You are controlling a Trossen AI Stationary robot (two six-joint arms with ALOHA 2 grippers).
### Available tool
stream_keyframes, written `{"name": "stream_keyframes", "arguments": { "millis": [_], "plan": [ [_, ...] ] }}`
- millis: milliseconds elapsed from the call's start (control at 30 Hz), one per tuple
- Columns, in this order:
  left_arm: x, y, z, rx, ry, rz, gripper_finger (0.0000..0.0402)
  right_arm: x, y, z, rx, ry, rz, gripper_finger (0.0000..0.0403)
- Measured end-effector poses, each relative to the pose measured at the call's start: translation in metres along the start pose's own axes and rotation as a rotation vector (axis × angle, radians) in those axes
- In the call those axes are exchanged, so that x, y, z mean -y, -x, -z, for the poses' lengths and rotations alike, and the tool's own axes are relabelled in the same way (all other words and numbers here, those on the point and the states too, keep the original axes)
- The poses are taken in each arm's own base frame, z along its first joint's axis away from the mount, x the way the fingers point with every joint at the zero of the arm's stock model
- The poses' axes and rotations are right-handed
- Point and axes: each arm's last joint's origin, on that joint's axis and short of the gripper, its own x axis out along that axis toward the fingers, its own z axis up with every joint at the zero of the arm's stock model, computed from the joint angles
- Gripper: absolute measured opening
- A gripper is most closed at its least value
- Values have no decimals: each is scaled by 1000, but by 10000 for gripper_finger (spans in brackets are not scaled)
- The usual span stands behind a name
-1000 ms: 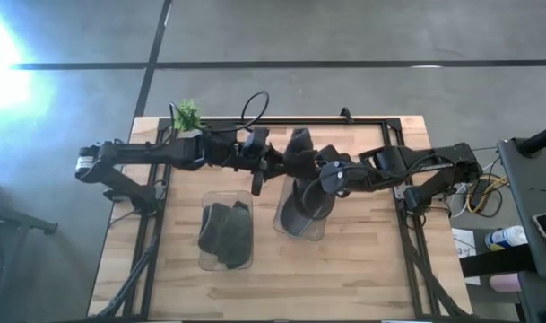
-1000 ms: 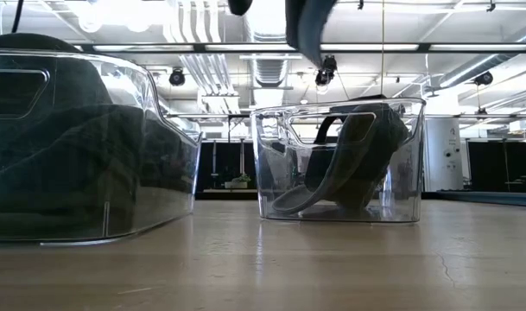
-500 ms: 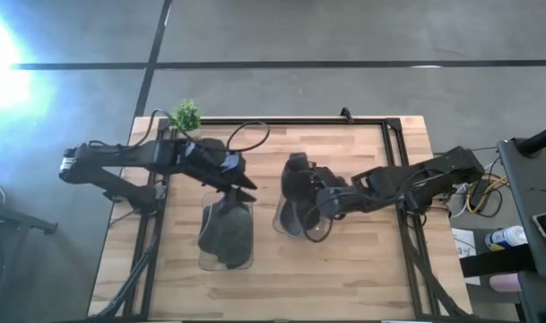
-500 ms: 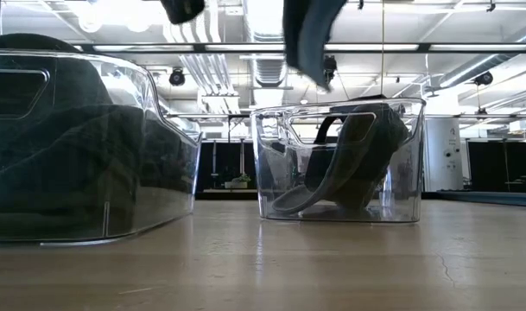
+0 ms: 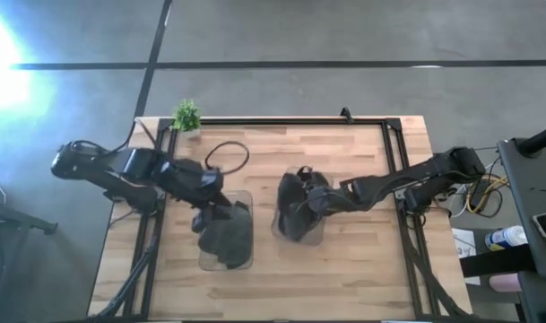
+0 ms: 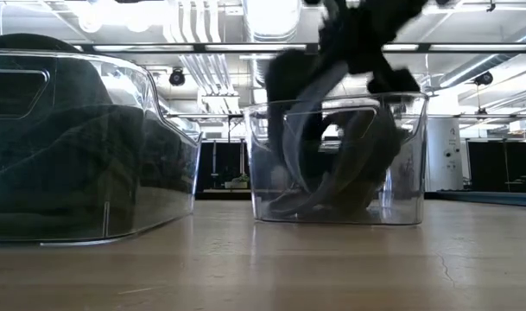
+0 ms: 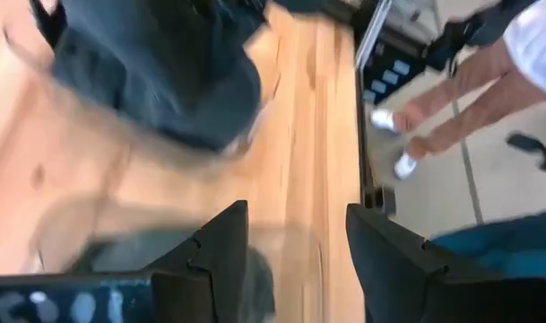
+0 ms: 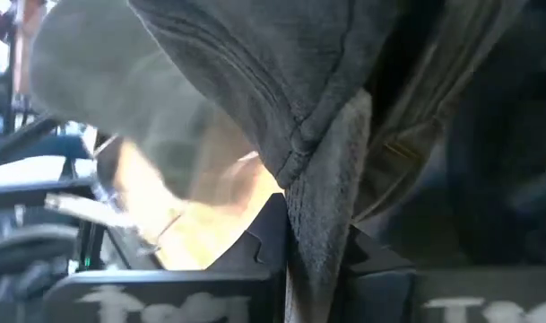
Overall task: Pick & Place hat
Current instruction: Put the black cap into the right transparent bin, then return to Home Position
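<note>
A dark grey hat (image 5: pixel 293 199) hangs from my right gripper (image 5: pixel 319 201), which is shut on it over the clear right bin (image 5: pixel 299 224). In the low view the hat (image 6: pixel 314 104) dips below the rim of that bin (image 6: pixel 336 203), where another dark hat (image 6: pixel 353 173) leans against the wall. The clear left bin (image 5: pixel 228 238) holds several dark hats (image 6: pixel 81 164). My left gripper (image 5: pixel 210 213) hovers open over the left bin's far end, touching nothing; its fingers stand apart in the left wrist view (image 7: pixel 295 260). My right gripper pinches a thin bit of the hat's grey cloth (image 8: pixel 322 211) between its two fingers (image 8: pixel 271 238). It comes slanting down from the table's right side. The hat hangs slack below the fingers, its lower part (image 6: pixel 293 164) inside the right bin.
A small green plant (image 5: pixel 186 115) stands at the table's far left corner. A black frame (image 5: pixel 344 121) runs along the far edge. Bare wood (image 5: pixel 362 269) lies near and right of the bins. A person's legs (image 7: pixel 452 90) show beyond the table in the left wrist view.
My left gripper has drawn away from the hat, moving toward the table's left and near edges until over the left bin. My right gripper has carried the hat toward the near edge and down; the hat, earlier high above the right bin, now hangs into it.
</note>
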Motion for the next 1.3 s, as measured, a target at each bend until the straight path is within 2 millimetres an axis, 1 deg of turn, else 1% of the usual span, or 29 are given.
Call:
{"name": "stream_keyframes", "arguments": {
  "millis": [67, 133, 200, 267, 333, 500, 633, 733, 833, 900, 1067, 1167, 1300],
  "plan": [
    [1, -3, 9, -46, 34, -8, 181, 17, -7, 4, -11, -66, 23, 14],
    [2, -9, 19, -88, 66, -11, 181, 28, -6, 6, -16, -117, 51, 15],
    [1, -18, 30, -135, 96, -22, 181, 38, -4, 9, -34, -153, 77, 21],
    [-2, -30, 40, -175, 112, -35, 181, 42, -1, 9, -42, -159, 95, 29],
    [-8, -44, 51, -205, 124, -50, 181, 44, 6, 8, -43, -156, 128, 33],
    [-26, -86, 75, -190, 132, -44, 181, 49, 28, 6, -57, -101, 317, 34],
    [-42, -117, 89, -156, 134, -31, 181, 44, 45, 3, -55, -70, 410, 41],
    [-55, -137, 95, -151, 105, -45, 181, 40, 55, 1, -54, -54, 457, 53],
    [-64, -148, 93, -140, 79, -55, 181, 33, 62, -1, -55, -46, 468, 69],
    [-67, -154, 87, -129, 42, -68, 181, 29, 66, -3, -58, -35, 479, 82],
    [-70, -154, 65, -81, -26, -102, 181, 23, 79, -1, -53, 9, 541, 109],
    [-67, -144, 45, -35, -62, -127, 181, 21, 87, 2, -48, 29, 575, 123],
    [-57, -120, 23, -29, -109, -155, 181, 12, 100, 7, -20, 76, 551, 138]
  ]
}}
